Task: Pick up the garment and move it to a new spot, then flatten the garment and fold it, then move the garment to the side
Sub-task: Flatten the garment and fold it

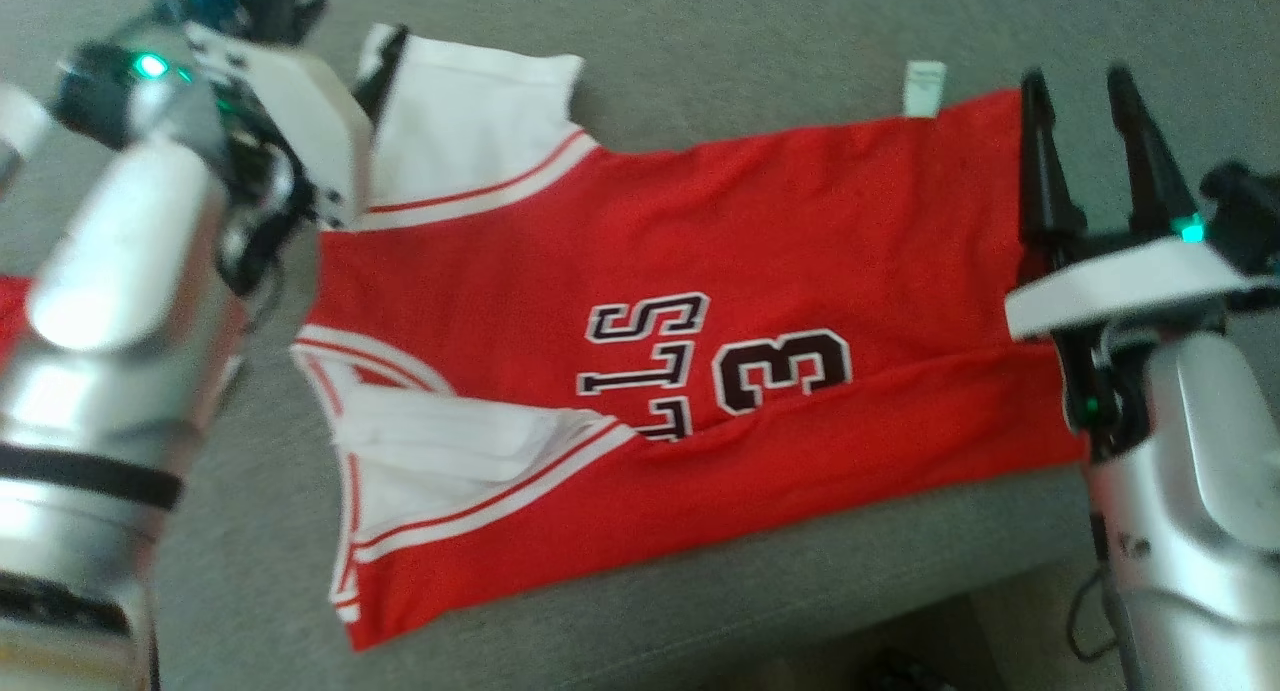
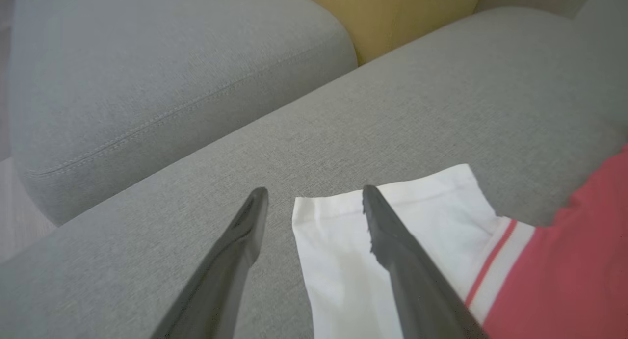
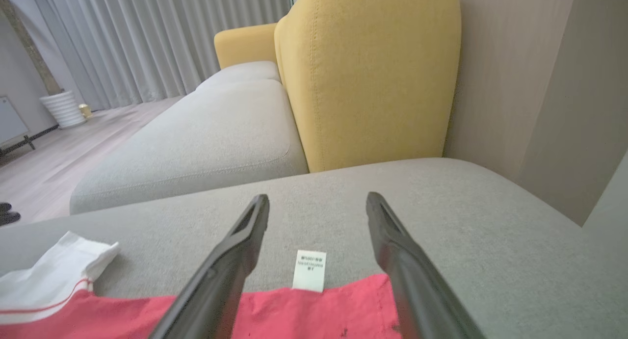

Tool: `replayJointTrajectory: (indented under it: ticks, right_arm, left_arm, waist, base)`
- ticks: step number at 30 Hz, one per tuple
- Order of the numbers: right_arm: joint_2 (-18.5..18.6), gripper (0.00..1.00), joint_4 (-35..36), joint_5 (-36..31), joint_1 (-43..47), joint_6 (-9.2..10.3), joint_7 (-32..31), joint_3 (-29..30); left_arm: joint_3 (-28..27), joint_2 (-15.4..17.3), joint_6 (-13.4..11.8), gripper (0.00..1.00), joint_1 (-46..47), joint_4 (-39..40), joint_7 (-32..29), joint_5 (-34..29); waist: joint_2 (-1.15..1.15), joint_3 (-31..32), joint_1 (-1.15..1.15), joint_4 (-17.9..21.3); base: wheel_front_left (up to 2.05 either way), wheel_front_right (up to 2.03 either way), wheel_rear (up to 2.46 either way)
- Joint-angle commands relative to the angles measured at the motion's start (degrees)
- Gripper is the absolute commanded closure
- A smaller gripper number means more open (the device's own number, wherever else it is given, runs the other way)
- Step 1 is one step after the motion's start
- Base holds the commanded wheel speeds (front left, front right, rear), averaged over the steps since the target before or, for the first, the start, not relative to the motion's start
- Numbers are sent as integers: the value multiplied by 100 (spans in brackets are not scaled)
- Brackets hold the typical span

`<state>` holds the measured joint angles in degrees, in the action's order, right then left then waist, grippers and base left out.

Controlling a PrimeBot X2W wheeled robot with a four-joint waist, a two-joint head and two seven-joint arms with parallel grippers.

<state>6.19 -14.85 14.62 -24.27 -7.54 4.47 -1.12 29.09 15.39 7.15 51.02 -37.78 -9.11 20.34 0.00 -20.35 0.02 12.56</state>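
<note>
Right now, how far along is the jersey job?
Done: jersey spread on the grey cushion, near edge apparently folded over the lettering. In hand: left gripper, open, over the white sleeve; right gripper, open, by the care label; neither holds cloth. Left: remaining folds, then moving it aside.

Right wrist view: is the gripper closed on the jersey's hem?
No, the right gripper stands open over the jersey, with nothing pinched between its fingers.
</note>
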Motion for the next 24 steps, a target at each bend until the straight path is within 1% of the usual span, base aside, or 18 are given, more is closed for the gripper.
replayJointTrajectory:
  ticks: [1, 4, 7, 12, 16, 20, 23, 24]
  right_arm:
    - [-44, 0, 121, 74, -296, 5, 123, -154]
    - [-131, 0, -11, 153, -467, 5, 272, -243]
    - [-179, 0, -145, 189, -540, 5, 387, -300]
    - [-216, 0, -334, 180, -616, 5, 532, -273]
    - [-236, 0, -459, 187, -643, 5, 595, -288]
    - [-246, 0, -536, 177, -661, 5, 603, -321]
    - [-250, 0, -571, 177, -695, 5, 600, -327]
    - [-249, 0, -580, 178, -708, 5, 600, -321]
  left_arm:
    - [59, 351, 30, 0, 466, -8, -197, 213]
    - [522, 647, 32, 0, 875, -261, -496, 582]
    - [887, 846, 33, 0, 1099, -460, -728, 918]
    - [1326, 1100, 33, 0, 1389, -763, -715, 1041]
    - [1539, 1124, 33, 0, 1588, -1143, -538, 1045]
    - [1746, 1075, 33, 0, 1648, -1412, -562, 1095]
    - [1861, 986, 34, 0, 1637, -1429, -584, 1355]
    - [1881, 944, 34, 15, 1618, -1403, -598, 1505]
  waist:
    - [0, -412, -2, 462]
    - [0, -504, -2, 617]
    - [0, -539, -2, 714]
    - [0, -579, -2, 787]
    - [0, -589, -2, 793]
    - [0, -582, -2, 778]
    - [0, -579, -2, 766]
    - [0, -578, -2, 758]
  base:
    - [0, 0, 0]
    - [0, 0, 0]
    - [0, 0, 0]
    - [0, 0, 0]
    - [0, 0, 0]
    - [0, 0, 0]
    - [0, 0, 0]
    - [0, 0, 0]
